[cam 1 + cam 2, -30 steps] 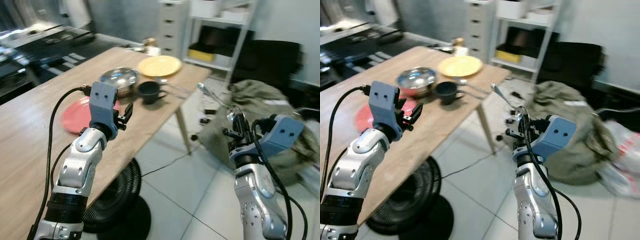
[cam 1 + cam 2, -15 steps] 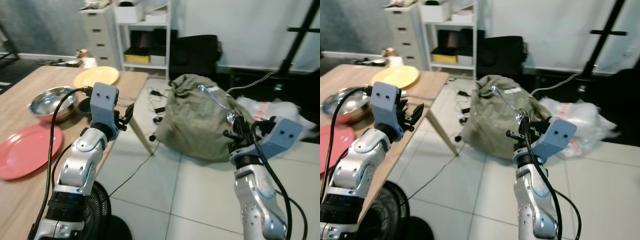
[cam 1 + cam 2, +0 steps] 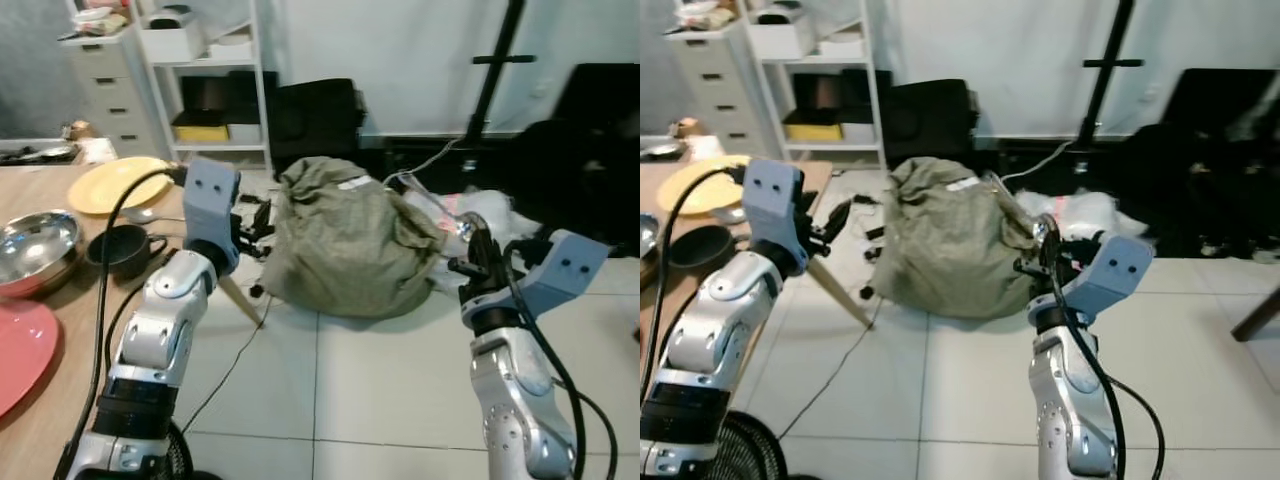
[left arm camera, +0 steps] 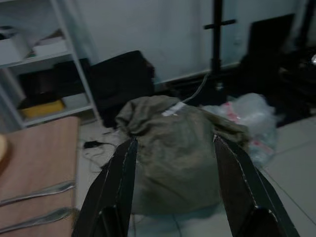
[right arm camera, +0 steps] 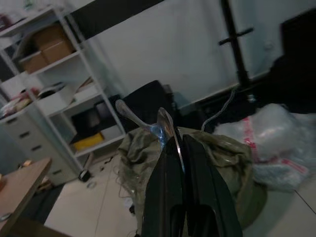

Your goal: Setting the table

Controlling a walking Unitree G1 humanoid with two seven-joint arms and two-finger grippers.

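Wooden table (image 3: 70, 300) bears plates, bowl, cup.

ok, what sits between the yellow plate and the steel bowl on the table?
In the left eye view, a black cup with its handle toward the table edge, and a spoon lying just below the yellow plate. The steel bowl is left of the cup.

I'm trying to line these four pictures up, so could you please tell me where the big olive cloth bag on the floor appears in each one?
Left eye view: olive cloth bag at centre, on the tiled floor between both arms.
Right eye view: centre-left, beside the table leg.
Left wrist view: framed between the left gripper's open fingers.
Right wrist view: behind the shut right gripper and its spoon.
Shared landmark: the white shelf unit.
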